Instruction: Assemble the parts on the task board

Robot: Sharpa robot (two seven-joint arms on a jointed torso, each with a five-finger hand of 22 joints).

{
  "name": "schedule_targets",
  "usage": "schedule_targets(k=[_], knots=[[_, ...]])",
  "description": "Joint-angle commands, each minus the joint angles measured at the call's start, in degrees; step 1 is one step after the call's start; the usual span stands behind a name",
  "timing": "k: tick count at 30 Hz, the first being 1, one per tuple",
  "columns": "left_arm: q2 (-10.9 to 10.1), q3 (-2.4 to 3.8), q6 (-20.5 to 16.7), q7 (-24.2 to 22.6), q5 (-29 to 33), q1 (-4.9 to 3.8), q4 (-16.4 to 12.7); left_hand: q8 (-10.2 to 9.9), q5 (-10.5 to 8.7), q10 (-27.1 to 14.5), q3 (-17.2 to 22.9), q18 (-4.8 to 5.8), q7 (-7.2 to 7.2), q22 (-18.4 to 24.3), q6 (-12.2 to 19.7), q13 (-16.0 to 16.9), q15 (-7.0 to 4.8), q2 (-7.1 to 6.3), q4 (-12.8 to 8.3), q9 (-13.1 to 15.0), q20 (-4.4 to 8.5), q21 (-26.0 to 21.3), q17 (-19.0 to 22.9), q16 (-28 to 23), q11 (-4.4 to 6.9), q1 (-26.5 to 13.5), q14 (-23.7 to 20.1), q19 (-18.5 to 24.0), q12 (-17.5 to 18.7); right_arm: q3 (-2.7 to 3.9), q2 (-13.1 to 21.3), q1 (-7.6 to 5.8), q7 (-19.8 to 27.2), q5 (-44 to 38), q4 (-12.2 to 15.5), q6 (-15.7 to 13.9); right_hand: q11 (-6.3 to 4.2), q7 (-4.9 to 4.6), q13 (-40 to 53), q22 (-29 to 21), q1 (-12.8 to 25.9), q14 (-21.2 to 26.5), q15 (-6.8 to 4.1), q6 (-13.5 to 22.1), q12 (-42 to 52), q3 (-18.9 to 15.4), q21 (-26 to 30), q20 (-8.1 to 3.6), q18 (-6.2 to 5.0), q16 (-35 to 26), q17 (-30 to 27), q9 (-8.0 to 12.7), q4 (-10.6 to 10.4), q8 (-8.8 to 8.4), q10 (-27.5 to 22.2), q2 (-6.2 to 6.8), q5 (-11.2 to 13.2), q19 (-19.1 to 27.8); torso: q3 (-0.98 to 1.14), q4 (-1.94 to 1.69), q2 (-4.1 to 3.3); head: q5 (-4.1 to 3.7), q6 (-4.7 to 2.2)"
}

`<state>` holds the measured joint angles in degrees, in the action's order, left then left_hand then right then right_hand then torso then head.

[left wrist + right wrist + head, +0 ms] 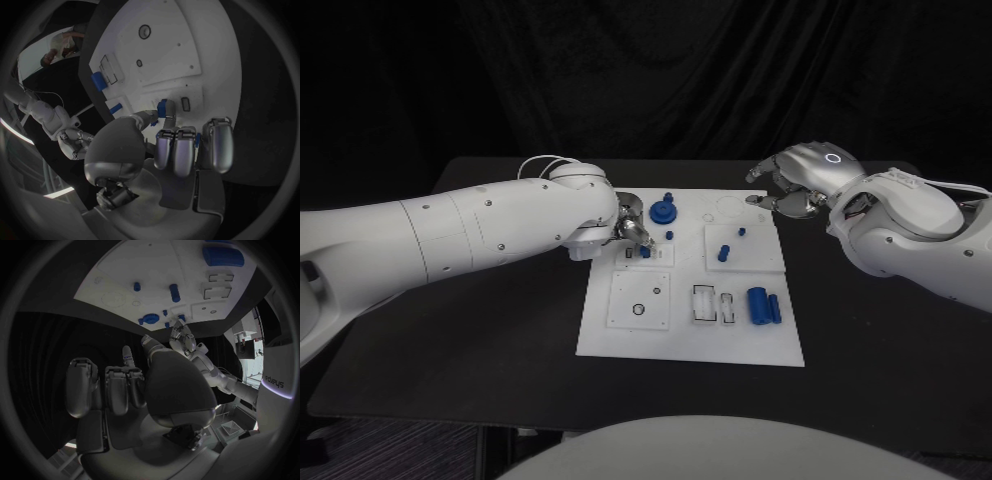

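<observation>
White board point(625, 335) mid-table, blue parts point(760, 304) on it. Left hand point(626, 232) pinches a small blue peg point(162, 107) at board's left edge. Right hand point(795, 190) hovers off far corner, fingers curled, holding nothing.

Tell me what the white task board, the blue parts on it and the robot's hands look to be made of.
White flat task board: likely matte plastic, given its even dull surface and crisp cut recesses. Small blue cylindrical parts: probably moulded or printed plastic, uniformly coloured with a slight sheen. Left hand and right hand: silver, metallic-looking fingers with soft highlights; metal or painted plastic, I cannot tell.
</observation>
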<state>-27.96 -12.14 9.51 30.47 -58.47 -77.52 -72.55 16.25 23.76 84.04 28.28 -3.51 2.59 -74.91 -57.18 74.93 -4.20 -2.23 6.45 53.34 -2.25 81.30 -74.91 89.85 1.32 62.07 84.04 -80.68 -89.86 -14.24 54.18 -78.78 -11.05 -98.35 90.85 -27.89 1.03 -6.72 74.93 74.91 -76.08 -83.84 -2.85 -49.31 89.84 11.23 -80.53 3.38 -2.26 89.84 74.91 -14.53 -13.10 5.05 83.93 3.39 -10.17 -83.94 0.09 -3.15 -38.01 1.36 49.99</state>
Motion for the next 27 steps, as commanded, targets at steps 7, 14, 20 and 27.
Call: schedule_targets(k=[7,14,20,27], knots=[[-0.5,-0.02,-2.0,0.9,3.3,0.51,-0.7,-0.3,-0.02,6.0,0.6,-0.05,-0.08,-3.1,0.1,15.1,-0.02,0.17,-0.2,-0.1,0.01,-0.3,-15.1,0.1,0.23,-0.4,6.0,0.3,-0.1,0.04,0.2,0.22,-0.7,-0.2,-0.1,0.1,0.06,0.15,15.1,12.0,-0.3,-6.0,0.18,-0.4,0.2,0.2,0.2,0.2,-0.09,-0.3,14.6,0.1,0.4,-0.06,6.1,-0.29,-0.4,-1.6,0.05,0.03,0.02,0.16,0.01],[-0.8,-0.02,-2.6,1.0,3.4,0.62,-0.9,-0.4,0.21,6.0,0.7,-0.05,-0.1,-3.1,0.0,15.1,-0.01,0.26,-0.2,0.0,0.0,-0.3,-15.1,0.1,0.23,-0.5,6.0,0.3,-0.1,0.04,0.2,0.37,-0.7,-0.2,-0.1,0.2,0.06,0.15,15.1,12.0,-0.3,-6.0,0.18,-0.4,0.2,0.2,0.2,0.2,-0.09,-0.3,14.6,0.1,0.4,-0.06,6.1,-0.29,-0.4,-1.6,0.02,0.01,-0.03,0.19,0.01],[-1.0,-0.02,-2.5,0.9,3.4,0.65,-1.0,-0.4,0.23,6.0,0.7,-0.05,-0.1,-3.1,0.0,15.1,-0.01,0.28,-0.2,0.0,0.0,-0.3,-15.1,0.1,0.23,-0.5,6.0,0.3,-0.1,0.04,0.2,0.42,-0.6,-0.2,-0.2,0.2,0.06,0.15,15.1,12.0,-0.3,-6.0,0.18,-0.4,0.2,0.2,0.2,0.2,-0.09,-0.3,14.6,0.1,0.4,-0.06,6.1,-0.29,-0.4,-1.6,0.01,-0.07,0.0,0.14,0.01],[-1.1,-0.02,-2.2,0.8,3.4,0.66,-1.0,-0.9,-2.62,6.0,0.3,-0.13,-0.05,-2.9,0.0,15.1,0.04,0.34,-0.2,0.3,-0.07,-0.7,-15.1,0.1,0.17,-1.4,6.0,0.5,-0.1,0.04,0.2,0.46,-0.7,-0.2,-0.2,0.3,0.06,0.15,15.1,12.0,-0.3,-6.0,0.18,-0.4,0.2,0.2,0.2,0.2,-0.09,-0.3,14.6,0.1,0.4,-0.06,6.1,-0.29,-0.4,-1.6,-0.02,0.03,-0.03,0.37,0.01]])
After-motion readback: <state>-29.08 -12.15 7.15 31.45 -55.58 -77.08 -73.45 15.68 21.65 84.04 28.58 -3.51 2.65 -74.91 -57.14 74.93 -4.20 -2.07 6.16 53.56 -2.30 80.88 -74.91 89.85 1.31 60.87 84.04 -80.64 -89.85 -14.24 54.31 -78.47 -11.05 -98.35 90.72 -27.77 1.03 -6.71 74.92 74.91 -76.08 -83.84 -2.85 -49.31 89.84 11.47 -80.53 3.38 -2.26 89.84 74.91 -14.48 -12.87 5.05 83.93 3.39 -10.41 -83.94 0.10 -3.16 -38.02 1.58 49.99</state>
